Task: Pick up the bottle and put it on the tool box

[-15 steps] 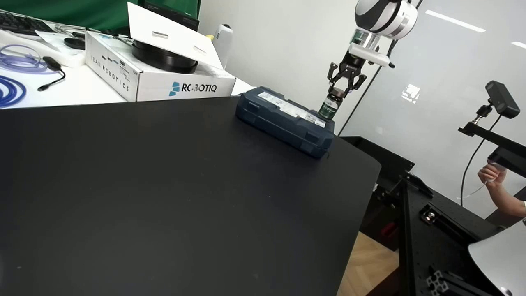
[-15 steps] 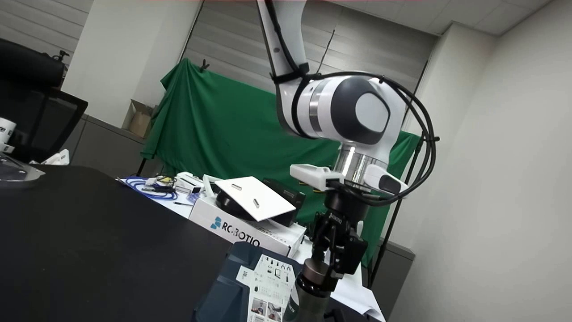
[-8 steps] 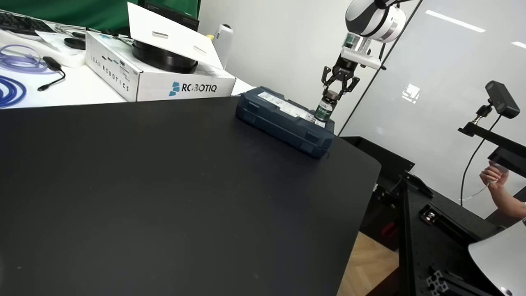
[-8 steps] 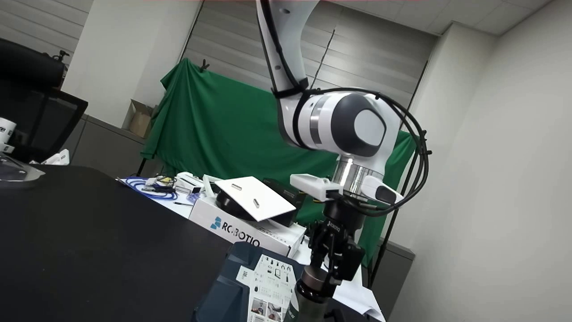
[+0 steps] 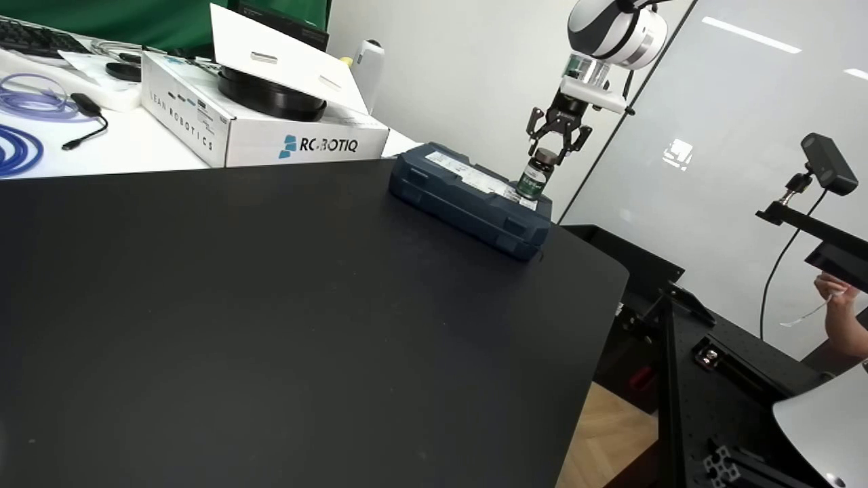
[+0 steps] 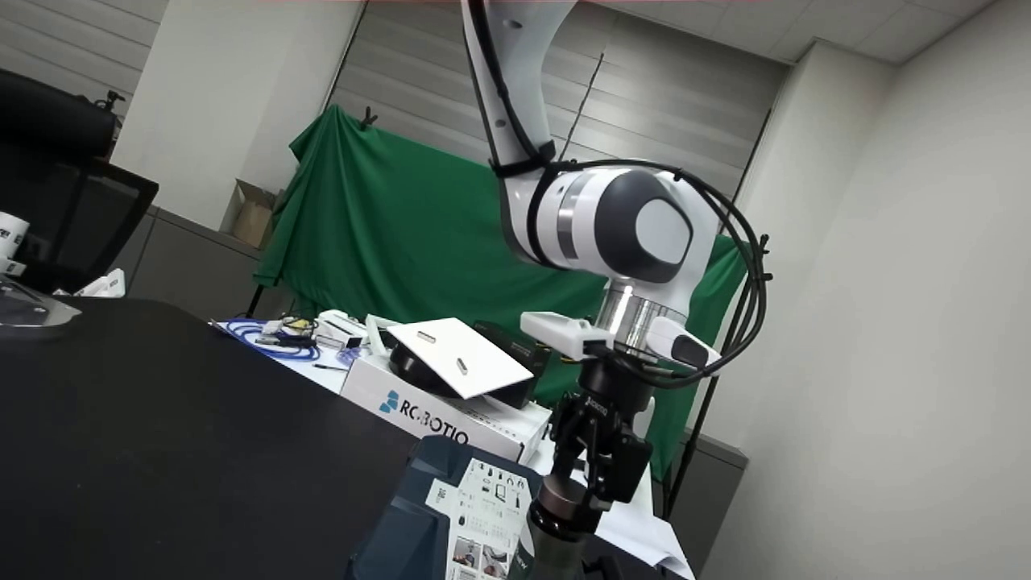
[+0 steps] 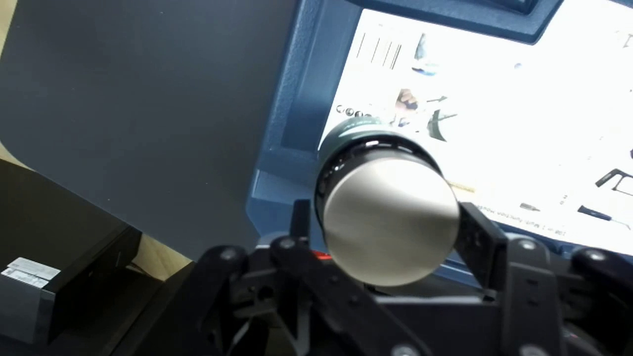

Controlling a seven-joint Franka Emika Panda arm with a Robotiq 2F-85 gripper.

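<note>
The bottle [image 5: 534, 177] is small, with a green label and a greyish cap. It appears to stand upright on one end of the tool box [image 5: 468, 210], a dark navy case with a pale label. My gripper [image 5: 548, 155] is around the bottle's cap. In the wrist view the bottle's top [image 7: 390, 217] sits between my fingers [image 7: 383, 207]. A gap shows between the left finger and the bottle. The right finger is touching or very close to it. In an exterior view the bottle [image 6: 556, 528] overlaps the tool box's lid [image 6: 403, 524]; its base is cut off.
A white Robotiq cardboard box [image 5: 305, 146] stands beyond the tool box, with a tilted white plate [image 5: 285, 57] on top. The black table's edge [image 5: 614, 298] is close to the tool box's end. A person's hand [image 5: 837, 288] is at the far right.
My gripper and the bottle have lowered and moved left a little in an exterior view, with the bottle still over the tool box's lid. The latest half second shows only a slight leftward shift.
</note>
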